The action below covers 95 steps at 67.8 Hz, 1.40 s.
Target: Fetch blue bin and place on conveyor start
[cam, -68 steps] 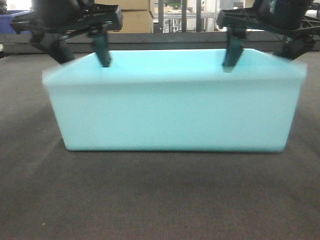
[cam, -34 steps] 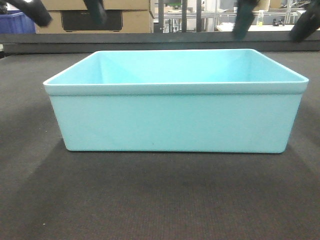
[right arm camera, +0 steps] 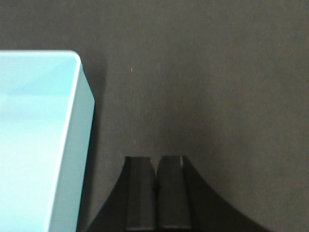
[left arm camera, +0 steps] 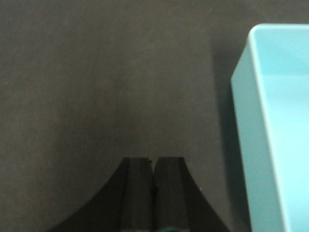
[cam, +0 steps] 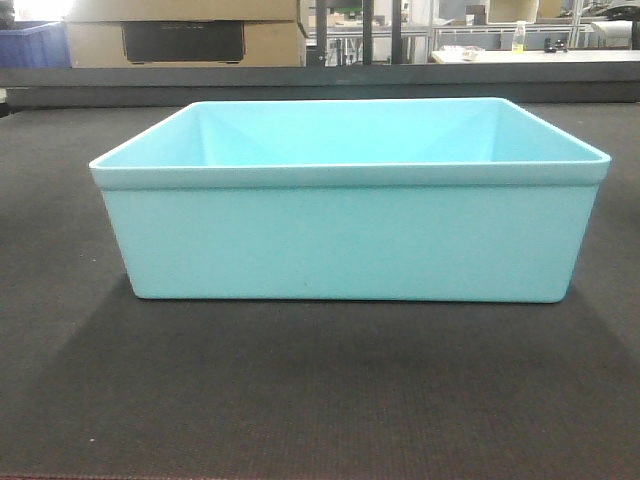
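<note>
**Bin on the belt, both my claws off it**

The blue bin sits flat and upright on the conveyor start, filling the middle of the front view, its open top showing a bare inside. The dark woven belt runs under it and out to the left and right edges of the frame, with nothing lying on it in front of the tub.

My left gripper shows at the bottom centre of the left wrist view, its two dark fingers pressed together with only a thin seam between them, holding nothing. It hangs over bare belt; the bin's corner and rim fill the right side of that frame, apart from my fingers.

My right gripper reads the same at the bottom centre of the right wrist view: fingers together, nothing between them, above bare belt. The bin occupies the left side there, its rounded corner in the upper left, clear of me.

Behind the bin, along the top of the front view, a dark rail crosses the frame. Beyond it stand cardboard boxes at upper left, a dark blue crate in the far corner, and metal shelving with a small bottle at upper right. None of these touches the belt area around the tub.
</note>
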{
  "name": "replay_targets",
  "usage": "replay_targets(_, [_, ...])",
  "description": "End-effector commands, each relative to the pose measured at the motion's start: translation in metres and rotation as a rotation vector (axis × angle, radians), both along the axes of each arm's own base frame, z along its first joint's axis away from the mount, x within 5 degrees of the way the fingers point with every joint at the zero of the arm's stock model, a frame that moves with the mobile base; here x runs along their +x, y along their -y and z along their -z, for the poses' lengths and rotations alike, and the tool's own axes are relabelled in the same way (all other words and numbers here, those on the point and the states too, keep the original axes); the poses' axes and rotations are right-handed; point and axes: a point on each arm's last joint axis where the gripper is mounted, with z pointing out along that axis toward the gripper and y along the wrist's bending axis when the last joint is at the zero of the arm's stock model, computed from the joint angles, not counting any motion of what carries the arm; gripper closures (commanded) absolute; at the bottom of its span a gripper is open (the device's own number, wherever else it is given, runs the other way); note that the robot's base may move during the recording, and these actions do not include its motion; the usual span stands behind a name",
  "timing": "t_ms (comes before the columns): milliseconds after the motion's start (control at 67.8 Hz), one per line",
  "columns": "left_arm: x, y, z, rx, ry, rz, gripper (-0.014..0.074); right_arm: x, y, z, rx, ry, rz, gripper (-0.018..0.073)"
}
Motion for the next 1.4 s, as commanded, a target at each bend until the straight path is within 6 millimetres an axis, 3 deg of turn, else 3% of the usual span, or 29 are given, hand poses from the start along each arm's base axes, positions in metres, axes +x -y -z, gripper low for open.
replay_targets(0, [-0.013,-0.004,0.014,-0.024,0.041,0.003,0.0707,-0.01,0.002,0.018,-0.019,0.027,0.002,0.072])
replay_targets(192, [-0.047,-0.008,0.036,-0.041,0.112,0.026,0.0707,-0.036,0.001,0.047,-0.02,0.059,0.003,0.072])
replay_targets(354, [-0.091,-0.013,0.031,-0.07,0.282,0.045,0.0707,-0.071,-0.001,0.041,-0.03,0.204,0.004,0.072])
replay_targets(605, [-0.169,-0.025,0.018,-0.103,0.556,0.057,0.0707,-0.145,-0.004,0.03,-0.089,0.474,-0.022,0.072])
replay_targets(856, [-0.229,-0.035,0.027,-0.124,0.741,0.053,0.0707,-0.211,-0.007,0.036,-0.117,0.723,-0.02,0.072])
replay_targets(1033, [-0.244,-0.037,0.041,-0.13,0.787,0.054,0.0707,-0.232,-0.008,0.035,-0.123,0.827,-0.015,0.072])
replay_targets(1387, [-0.247,-0.037,0.043,-0.134,0.818,0.057,0.0707,-0.233,-0.008,0.035,-0.124,0.836,-0.015,0.072])
